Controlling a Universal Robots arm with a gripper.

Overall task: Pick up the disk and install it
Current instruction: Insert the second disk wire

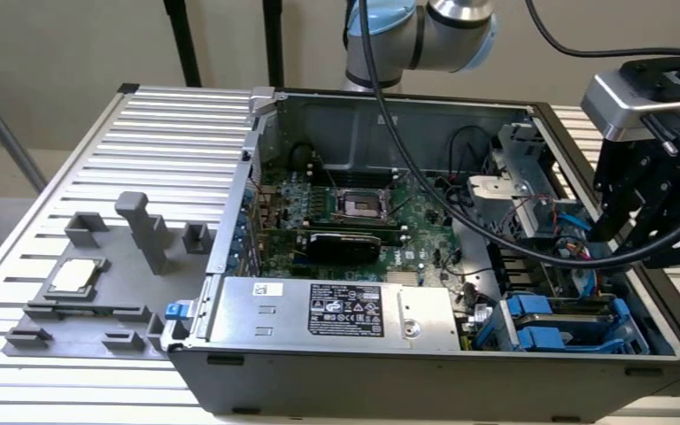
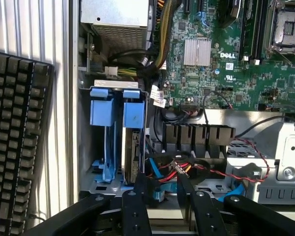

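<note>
Low in the wrist frame, the gripper hangs spread above the blue-railed metal disk, seated edgewise in its cage.

Disk upright in blue cage — keyboard beside the case.

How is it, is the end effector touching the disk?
Apart. The exterior view shows the end effector above the edge of the case, with a clear gap down to the disk standing inside.
</note>
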